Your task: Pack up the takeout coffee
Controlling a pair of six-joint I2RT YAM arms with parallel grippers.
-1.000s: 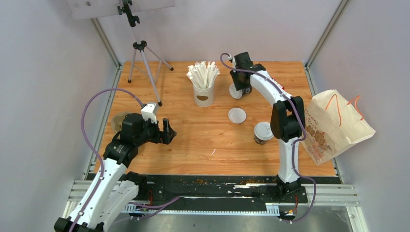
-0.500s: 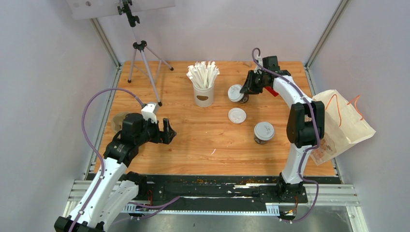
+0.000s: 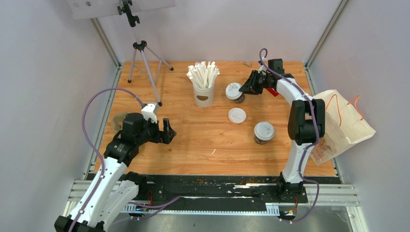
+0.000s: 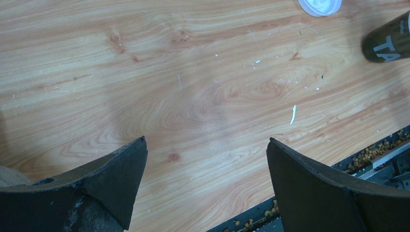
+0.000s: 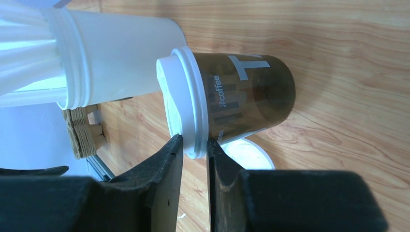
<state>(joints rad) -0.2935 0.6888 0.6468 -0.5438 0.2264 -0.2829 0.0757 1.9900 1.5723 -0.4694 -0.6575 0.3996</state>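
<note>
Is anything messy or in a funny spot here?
A round white plastic lid lies loose on the wooden table, though the far dark brown paper cup and the near one already wear lids. Brown crumbs litter the near black rail.

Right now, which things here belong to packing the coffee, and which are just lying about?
Job: far lidded cup, pinched at its lid by the right gripper; near lidded cup; probably the paper bag.
Lying about: loose lid, cup of sticks, tripod.
</note>
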